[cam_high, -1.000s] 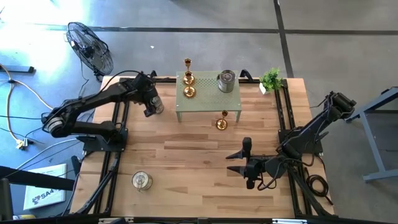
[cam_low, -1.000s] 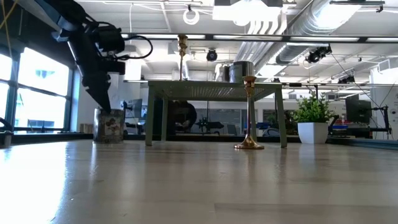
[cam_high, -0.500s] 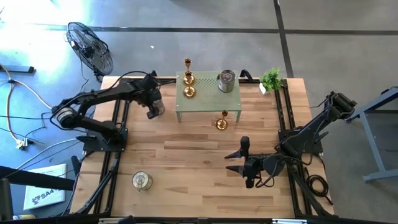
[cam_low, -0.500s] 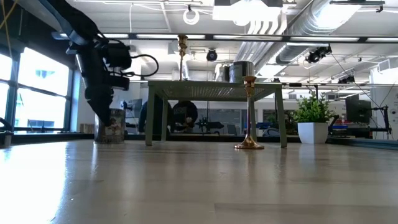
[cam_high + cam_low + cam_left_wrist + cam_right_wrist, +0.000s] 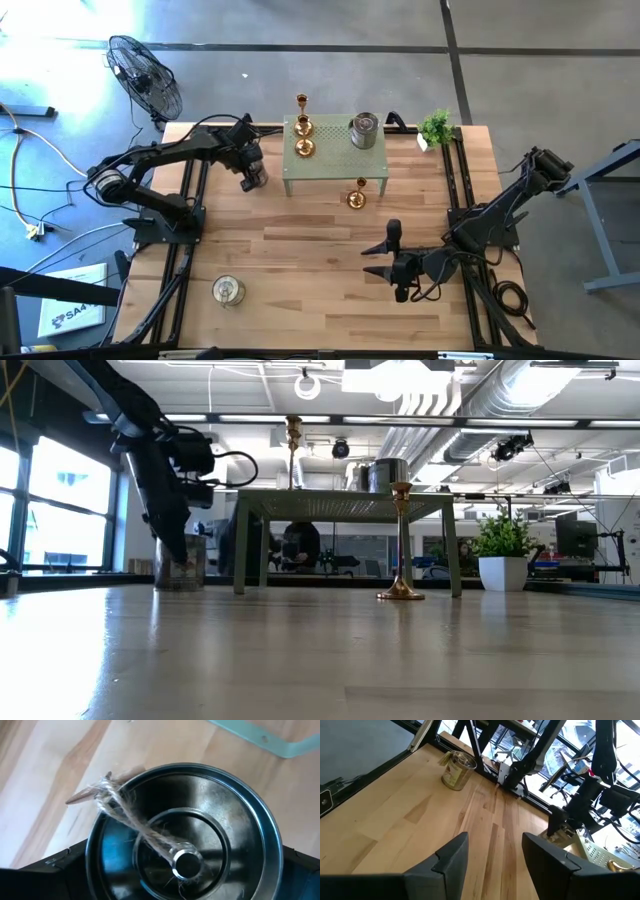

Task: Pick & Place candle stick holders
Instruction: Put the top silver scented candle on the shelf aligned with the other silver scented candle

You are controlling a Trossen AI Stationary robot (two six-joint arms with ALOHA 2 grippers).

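Grasp step, by the look of it — left gripper (image 5: 252, 177) straddles the squat silver-grey cylindrical jar holder (image 5: 182, 835) just left of the pale green metal stand (image 5: 335, 165), whether it's clamped, can't tell. Next: lift it onto the stand. Right gripper (image 5: 492, 851) waits, fingers apart.

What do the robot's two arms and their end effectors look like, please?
Both arms are dark, nearly black, jointed links on black frame rails along the wooden table. Thin black cables loop beside the left end effector. The right end effector has two broad, flat, matte dark fingers with angular tips. No markings on the arms are legible.
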